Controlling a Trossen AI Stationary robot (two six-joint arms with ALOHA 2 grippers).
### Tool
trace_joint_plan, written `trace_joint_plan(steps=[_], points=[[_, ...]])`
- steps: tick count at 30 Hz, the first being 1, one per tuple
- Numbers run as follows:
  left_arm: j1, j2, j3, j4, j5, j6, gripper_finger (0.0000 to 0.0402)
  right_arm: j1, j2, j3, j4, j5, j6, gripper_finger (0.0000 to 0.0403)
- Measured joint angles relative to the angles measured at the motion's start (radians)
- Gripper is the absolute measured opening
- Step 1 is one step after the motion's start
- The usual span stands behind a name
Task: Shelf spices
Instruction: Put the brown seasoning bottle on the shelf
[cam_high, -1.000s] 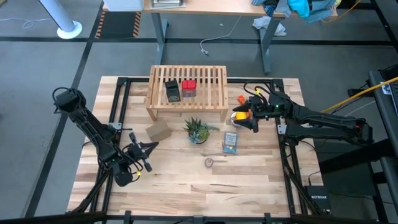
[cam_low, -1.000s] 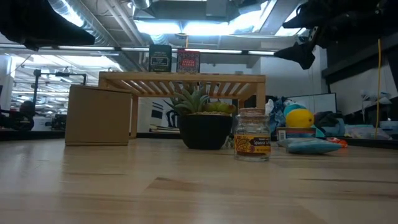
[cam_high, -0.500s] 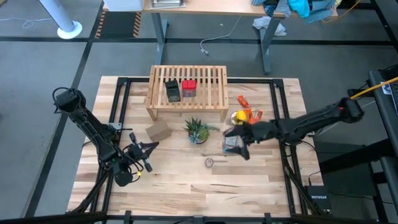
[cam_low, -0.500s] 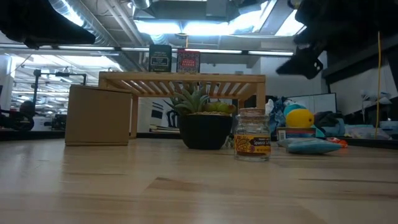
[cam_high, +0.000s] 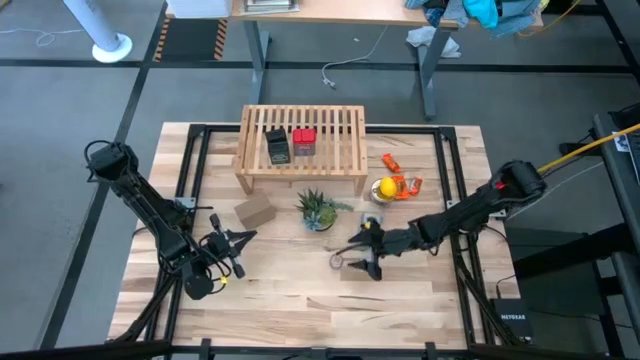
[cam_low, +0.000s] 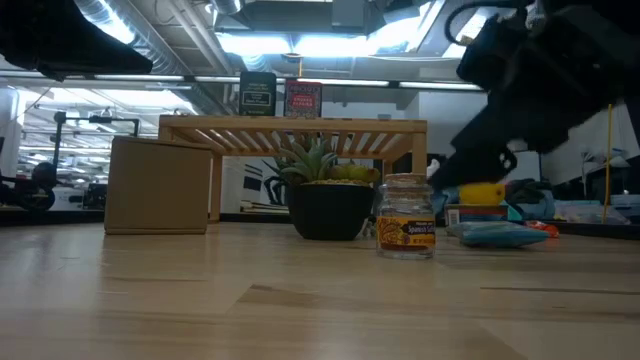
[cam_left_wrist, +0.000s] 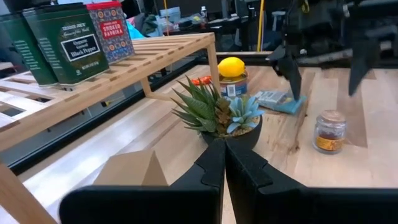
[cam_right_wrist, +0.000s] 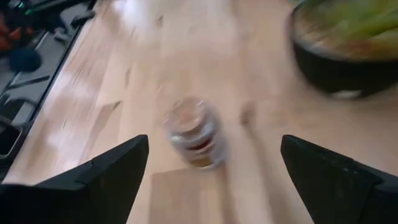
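Two of the three spices are already up: the dark tin (cam_high: 278, 147) and the red tin (cam_high: 303, 142) stand upright side by side on the slatted top of the shelf (cam_high: 345, 150). The last one, the small round jar (cam_high: 337, 261), stands upright on the bare table (cam_high: 300, 310) in front of the potted plant (cam_high: 318, 210), well apart from the shelf. The right gripper (cam_high: 361, 258) is stretched low across the table, its fingers spread wide and holding nothing, and sits just beside the jar on the side towards the right arm's base. In the right wrist view the jar (cam_right_wrist: 194, 132) lies straight ahead, roughly centred between the two open fingers (cam_right_wrist: 99, 171) but not yet between them; no contact is visible. The jar's long axis is vertical, so a level approach with the fingers on either side of its round body looks suitable. The left gripper (cam_high: 228, 247) rests near the table's left side beside the cardboard box (cam_high: 256, 210), fingers pressed together on nothing, and is clearly farther from the jar. Judgement: the jar is the right arm's to take; the coming move is a short advance towards the jar along the line the fingers already point, then closing. Risk: the jar is small and light, so an off-centre finger could tip or push it.
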Motion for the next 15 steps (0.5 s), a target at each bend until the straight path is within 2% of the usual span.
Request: trace_joint_plan(steps=[4,15], points=[[0.0,0.0,0.0,0.002,0.003,-0.001,0.0005,0.022,0.102,0.042,0.016,-0.029,0.047,0.0373],[0.0,0.0,0.0,0.015,0.004,0.002,0.0005,0.037,0.294,0.17,0.015,0.011,0.019,0.0373]])
